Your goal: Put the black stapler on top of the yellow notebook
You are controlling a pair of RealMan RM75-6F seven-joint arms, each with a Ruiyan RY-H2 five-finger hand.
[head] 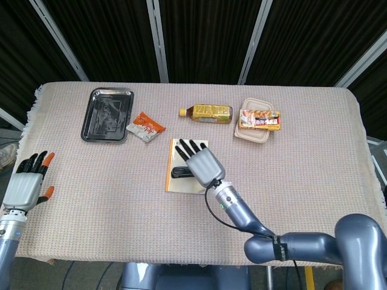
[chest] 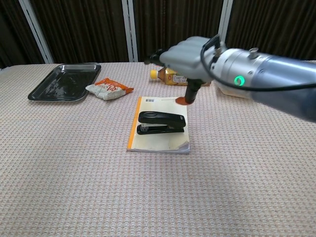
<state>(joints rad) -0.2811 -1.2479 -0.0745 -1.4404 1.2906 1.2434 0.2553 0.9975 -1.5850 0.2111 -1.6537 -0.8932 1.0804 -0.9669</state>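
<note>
The black stapler (chest: 161,123) lies flat on the yellow notebook (chest: 159,143) near the table's middle; in the head view only the stapler's left end (head: 178,172) shows past the hand, on the notebook (head: 175,181). My right hand (chest: 185,57) hovers above them, fingers spread and holding nothing; in the head view the right hand (head: 202,162) covers much of the notebook. At the table's near left edge my left hand (head: 27,184) is held up with fingers apart, holding nothing.
A black tray (head: 108,114) and an orange snack packet (head: 144,126) lie at the far left. A tea bottle (head: 207,112) lies on its side behind the notebook. A food container (head: 258,125) sits at the far right.
</note>
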